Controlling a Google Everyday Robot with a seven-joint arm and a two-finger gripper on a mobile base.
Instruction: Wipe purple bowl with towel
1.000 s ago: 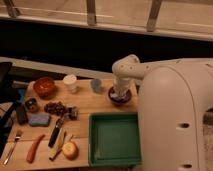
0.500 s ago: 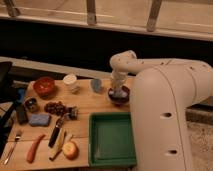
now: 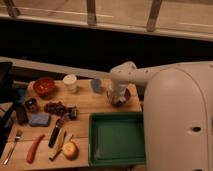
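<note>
Warm, dim indoor lighting with a yellow-orange cast over the wooden table (image 3: pixel 90 105). The far band beyond the table is almost black, while the window strip (image 3: pixel 120 12) at the top is paler. The white robot body (image 3: pixel 177 120) at right is the brightest area, without hard glare. Shadows are soft and short. The whole view is blurred; small items at near left merge, and the gripper (image 3: pixel 118 98) over the purple bowl (image 3: pixel 125 96) is perhaps in shade.

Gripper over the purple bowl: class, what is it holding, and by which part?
The gripper is above the purple bowl, jaws shut. What it holds cannot be told; the arm hides it.
</note>
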